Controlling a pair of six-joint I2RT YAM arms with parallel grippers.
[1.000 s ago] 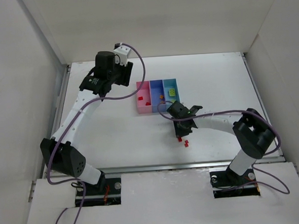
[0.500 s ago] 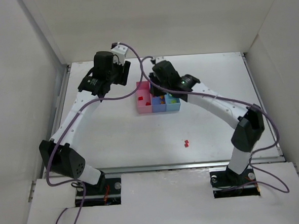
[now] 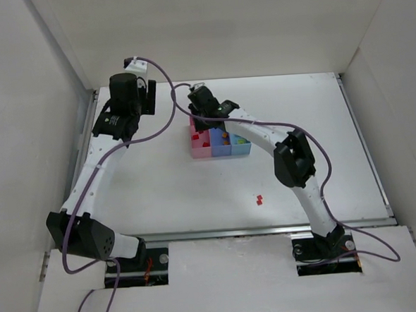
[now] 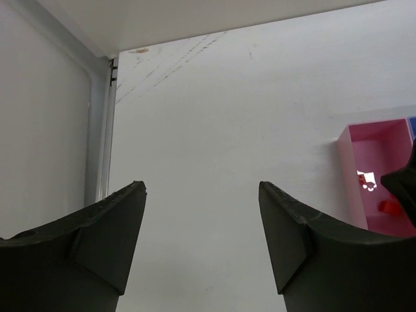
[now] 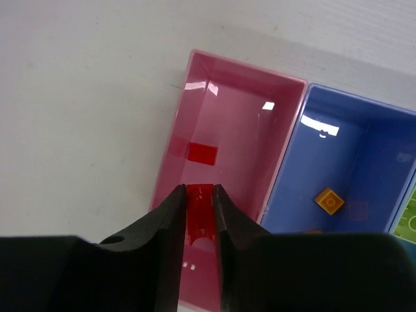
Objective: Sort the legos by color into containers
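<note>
My right gripper (image 5: 199,190) is opening to let go of a small red lego (image 5: 199,214) above the pink bin (image 5: 247,70); in the top view it (image 3: 201,119) hangs over that bin's far end (image 3: 201,153). Another red lego (image 5: 202,153) lies in the pink bin. The blue bin (image 5: 364,149) holds an orange lego (image 5: 327,201). The teal bin (image 3: 242,150) holds a lime-green lego (image 5: 407,214). Two red legos (image 3: 258,199) lie on the table in front. My left gripper (image 4: 201,188) (image 3: 116,125) is open and empty, left of the bins.
The white enclosure's walls ring the table; a metal rail (image 4: 101,130) runs along its left edge near my left gripper. The pink bin (image 4: 374,153) shows at the right of the left wrist view, with my right gripper's dark tip (image 4: 404,192) over it.
My right gripper has carried a red lego from the table's front up and back to above the pink bin. My left arm has swung to the left, away from the bins.
</note>
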